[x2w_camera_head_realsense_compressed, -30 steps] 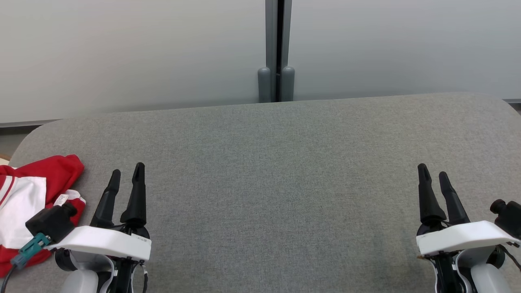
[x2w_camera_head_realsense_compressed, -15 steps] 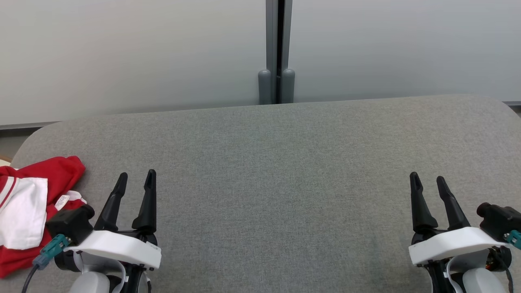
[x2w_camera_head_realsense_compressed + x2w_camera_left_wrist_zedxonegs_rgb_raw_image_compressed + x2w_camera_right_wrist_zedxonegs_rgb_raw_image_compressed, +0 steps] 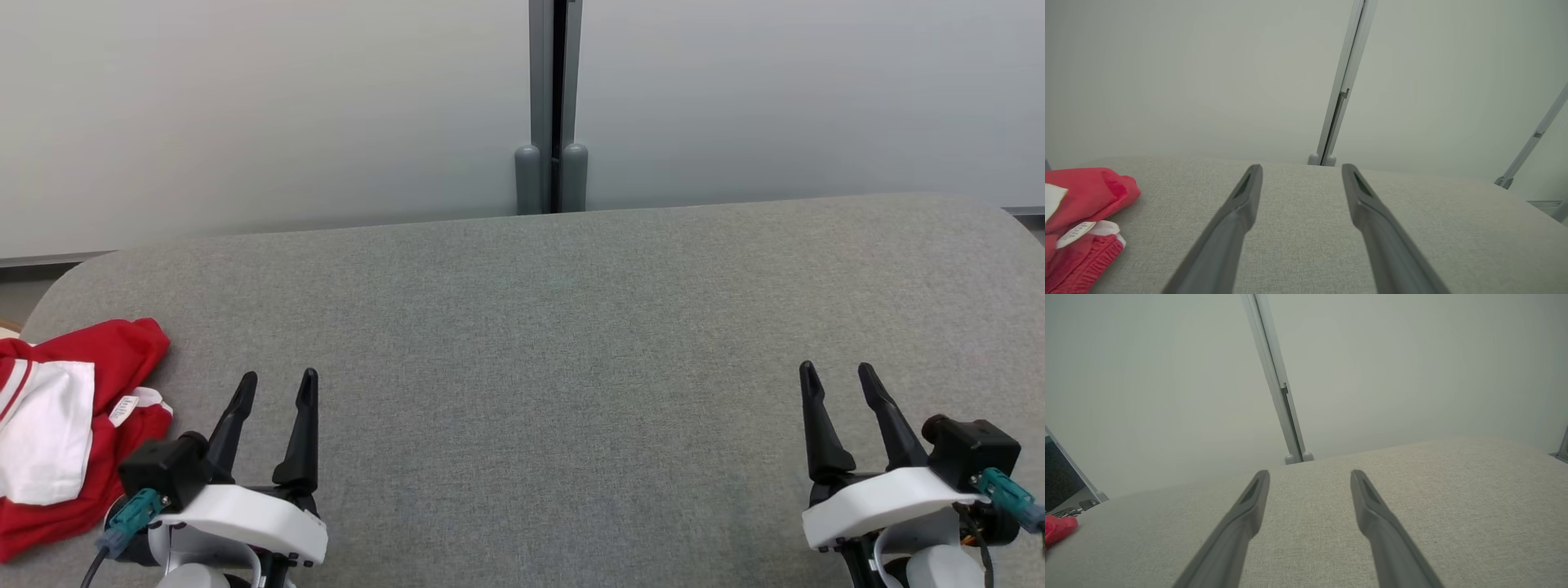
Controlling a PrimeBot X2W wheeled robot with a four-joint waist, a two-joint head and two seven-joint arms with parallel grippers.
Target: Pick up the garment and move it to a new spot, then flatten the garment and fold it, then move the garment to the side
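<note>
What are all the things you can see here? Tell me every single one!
red and white fabric garment: one, red with white panels and stripes, bunched at the left end of the table
grey fabric-covered table: one, grey, spread across the middle of the head view
pale grey wall panels: two, pale grey, behind the table
grey metal post: one, grey, upright between the panels, two rounded feet at the table's far edge
left gripper: one, dark fingers on a white base, lower left beside the garment, jaws open, holding nothing
right gripper: one, dark fingers on a white base, lower right, jaws open, holding nothing
</note>
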